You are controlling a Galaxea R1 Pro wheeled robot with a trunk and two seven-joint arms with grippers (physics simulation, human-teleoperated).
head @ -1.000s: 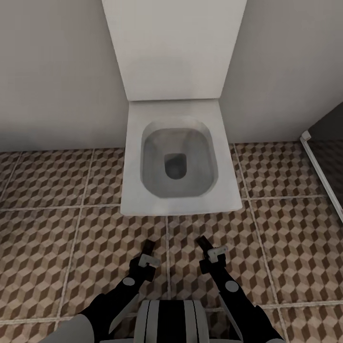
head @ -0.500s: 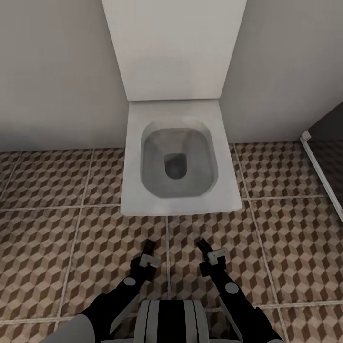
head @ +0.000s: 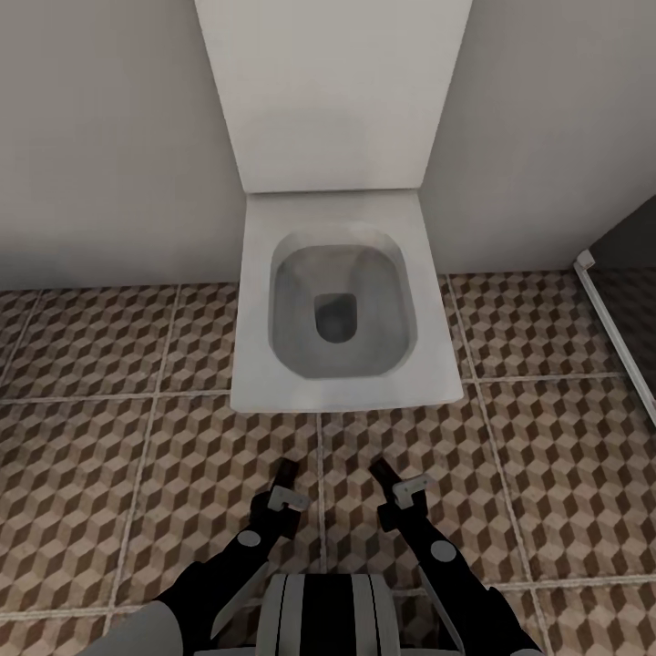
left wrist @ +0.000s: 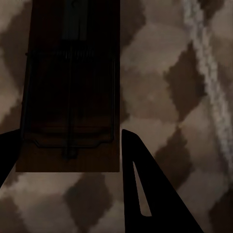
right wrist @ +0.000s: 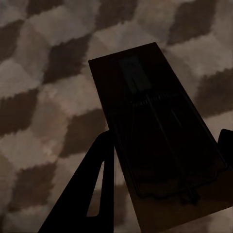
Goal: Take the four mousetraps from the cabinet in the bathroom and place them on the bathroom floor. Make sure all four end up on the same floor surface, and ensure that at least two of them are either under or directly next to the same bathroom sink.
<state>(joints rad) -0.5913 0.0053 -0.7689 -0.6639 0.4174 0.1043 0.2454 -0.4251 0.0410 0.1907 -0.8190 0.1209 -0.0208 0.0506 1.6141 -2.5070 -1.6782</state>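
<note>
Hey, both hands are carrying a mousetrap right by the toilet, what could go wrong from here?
1. The toilet is no sink; traps set down here would probably miss the sink requirement.
2. The left gripper holds its mousetrap by one end, as the right gripper holds its mousetrap; either might slip.

A toilet [head: 339,310] is set against the wall ahead, on the bathroom floor [head: 109,456]; before it, two mousetraps [head: 283,473] [head: 383,474] are held side by side, apart
</note>
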